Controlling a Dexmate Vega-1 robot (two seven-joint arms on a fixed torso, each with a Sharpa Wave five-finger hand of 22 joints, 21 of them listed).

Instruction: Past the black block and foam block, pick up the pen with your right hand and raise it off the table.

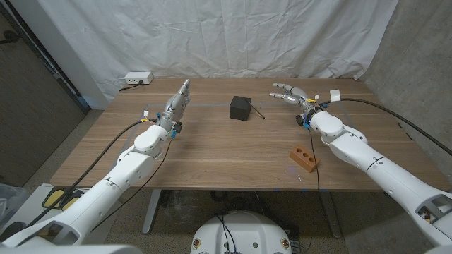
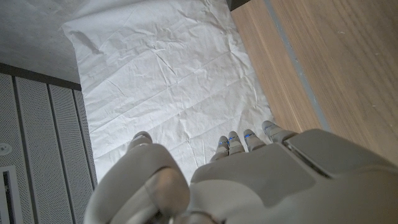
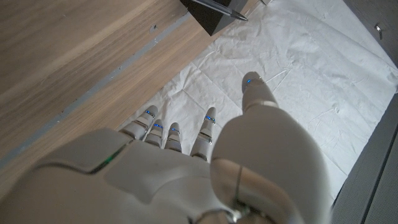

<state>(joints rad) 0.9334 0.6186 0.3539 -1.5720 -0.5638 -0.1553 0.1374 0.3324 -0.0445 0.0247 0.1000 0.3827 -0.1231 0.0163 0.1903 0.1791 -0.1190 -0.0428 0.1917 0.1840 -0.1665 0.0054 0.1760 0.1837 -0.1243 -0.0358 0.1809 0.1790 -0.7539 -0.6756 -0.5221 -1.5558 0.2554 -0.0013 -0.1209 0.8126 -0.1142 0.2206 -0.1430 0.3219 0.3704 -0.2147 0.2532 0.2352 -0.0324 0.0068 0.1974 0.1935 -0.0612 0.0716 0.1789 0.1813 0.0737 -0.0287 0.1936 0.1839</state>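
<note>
Pen — a thin dark stick — lies on the desk just to the right of the black block, its near end close against the block's side; whether the two touch cannot be told. In the right wrist view the pen shows lying along the edge of the block. Right hand hovers above the far part of the desk, to the right of the pen and apart from it, fingers spread and lightly curled, holding nothing; in its own wrist view the fingers reach out separately with the thumb set off to one side. Foam block, orange-brown with dark round holes in its top, sits nearer the front edge on the right, under the right forearm and well apart from the pen.

Left hand is on the left side of the desk, fingers straight and close together, empty — it stands well apart from the black block. Its wrist view shows the fingers extended side by side.

A white power strip lies at the far left corner of the wooden desk. A creased white sheet hangs behind it as a backdrop.
</note>
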